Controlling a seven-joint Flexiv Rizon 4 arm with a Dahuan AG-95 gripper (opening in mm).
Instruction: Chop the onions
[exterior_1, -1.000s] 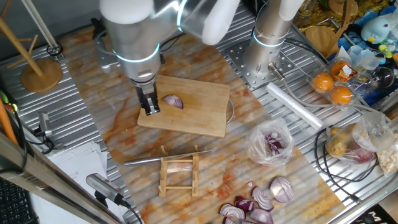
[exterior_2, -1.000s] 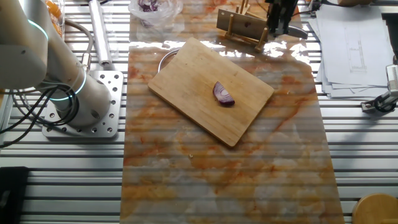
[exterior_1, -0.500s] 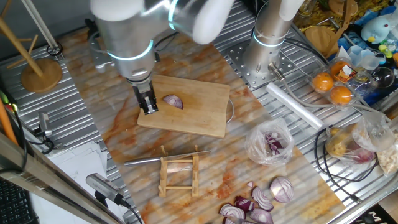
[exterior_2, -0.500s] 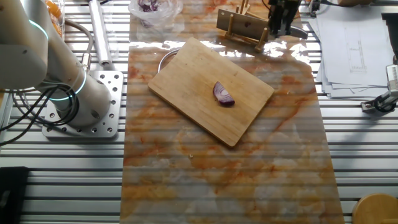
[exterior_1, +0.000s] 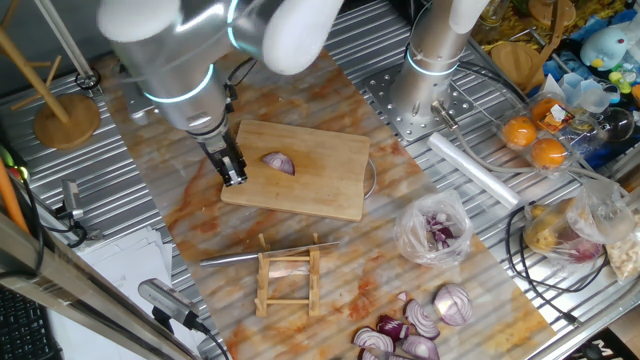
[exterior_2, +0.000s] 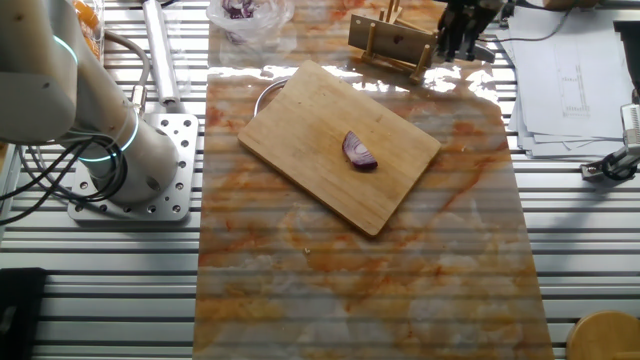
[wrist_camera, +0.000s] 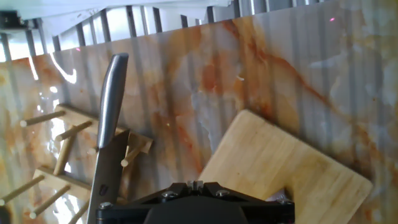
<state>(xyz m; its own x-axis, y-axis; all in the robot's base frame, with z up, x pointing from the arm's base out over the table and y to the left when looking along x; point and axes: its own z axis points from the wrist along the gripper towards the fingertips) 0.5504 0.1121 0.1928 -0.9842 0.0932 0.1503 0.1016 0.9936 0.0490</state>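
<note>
A small red-purple onion wedge lies on the wooden cutting board, near its middle; it also shows in the other fixed view. My gripper hangs over the board's left edge, just left of the wedge and apart from it. Its fingers are pressed together with nothing between them. In the hand view the gripper looks past the board's corner toward a knife. The wedge is not clearly seen there.
The knife rests across a small wooden rack in front of the board. Bigger onion halves and slices lie at the front right. A clear bag of onion pieces, oranges and a wooden stand sit around.
The arm has swung left, and the gripper has turned slightly in place at the board's left edge. The wedge and knife have not moved.
</note>
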